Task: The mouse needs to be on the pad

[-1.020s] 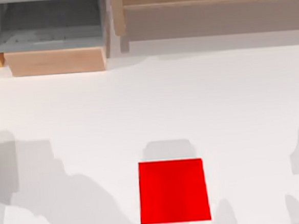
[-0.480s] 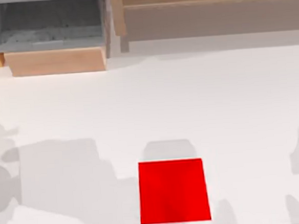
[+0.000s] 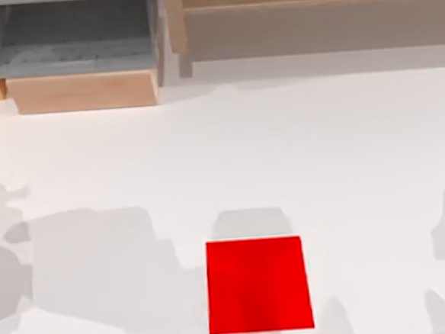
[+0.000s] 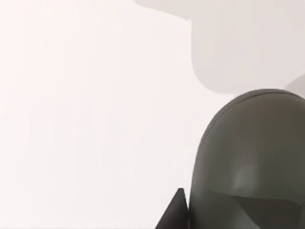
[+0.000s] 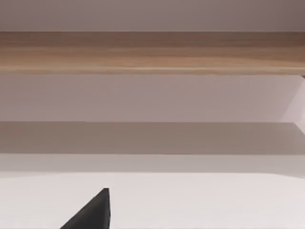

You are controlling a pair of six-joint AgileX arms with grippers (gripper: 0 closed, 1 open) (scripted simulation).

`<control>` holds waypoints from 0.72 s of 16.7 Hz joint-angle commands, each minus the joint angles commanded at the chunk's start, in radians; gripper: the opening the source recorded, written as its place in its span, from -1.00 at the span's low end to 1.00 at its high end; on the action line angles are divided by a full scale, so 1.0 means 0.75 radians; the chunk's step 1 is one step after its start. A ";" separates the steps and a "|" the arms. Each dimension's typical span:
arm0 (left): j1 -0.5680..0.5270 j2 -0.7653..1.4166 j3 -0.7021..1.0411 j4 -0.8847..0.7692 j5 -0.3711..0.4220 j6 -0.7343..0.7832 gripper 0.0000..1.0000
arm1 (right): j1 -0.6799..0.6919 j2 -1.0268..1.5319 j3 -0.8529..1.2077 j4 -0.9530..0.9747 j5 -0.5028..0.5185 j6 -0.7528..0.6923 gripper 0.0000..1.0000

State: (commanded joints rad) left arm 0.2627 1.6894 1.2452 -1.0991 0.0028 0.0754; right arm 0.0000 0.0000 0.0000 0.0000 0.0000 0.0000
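White tabletop (image 3: 282, 147) runs across the top view. At its far left corner stands an open drawer (image 3: 83, 91) with a light wood front and a grey inside. Broad grey shadows (image 3: 91, 260) lie on the left side of the tabletop and reach as far as the pad's left edge.

The left wrist view has a black tip of the left gripper (image 4: 177, 212) low over bare white tabletop. Touching it, or just beside it, is the mouse (image 4: 250, 157), a dark grey rounded body with a smooth domed back. Whether the mouse rests on the tabletop or hangs above it cannot be told. Nor can it be told whether the left jaws are spread, pressed together or pinching the mouse.

The pad (image 3: 257, 285), flat and bright red, lies at about the middle of the tabletop's near edge in the top view, with nothing on it.

A long wooden shelf (image 3: 318, 0) runs along the far edge from the drawer to the right side. In the right wrist view a black tip of the right gripper (image 5: 95, 212) hangs over white tabletop, facing that shelf's wooden rail. How the right jaws stand cannot be told either.
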 joint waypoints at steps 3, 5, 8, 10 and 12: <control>0.000 0.009 0.011 0.000 0.002 -0.141 -1.00 | 0.000 0.000 0.000 0.000 0.000 0.000 1.00; -0.006 0.018 0.022 -0.001 0.004 -0.294 -1.00 | 0.000 0.000 0.000 0.000 0.000 0.000 1.00; -0.026 0.038 0.044 -0.001 0.009 -0.591 -1.00 | 0.000 0.000 0.000 0.000 0.000 0.000 1.00; -0.052 0.054 0.060 -0.003 0.014 -0.828 -1.00 | 0.000 0.000 0.000 0.000 0.000 0.000 1.00; -0.086 0.073 0.078 -0.004 0.019 -1.090 -1.00 | 0.000 0.000 0.000 0.000 0.000 0.000 1.00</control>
State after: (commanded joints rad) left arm 0.1979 1.7443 1.3039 -1.1023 0.0167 -0.7419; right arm 0.0000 0.0000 0.0000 0.0000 0.0000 0.0000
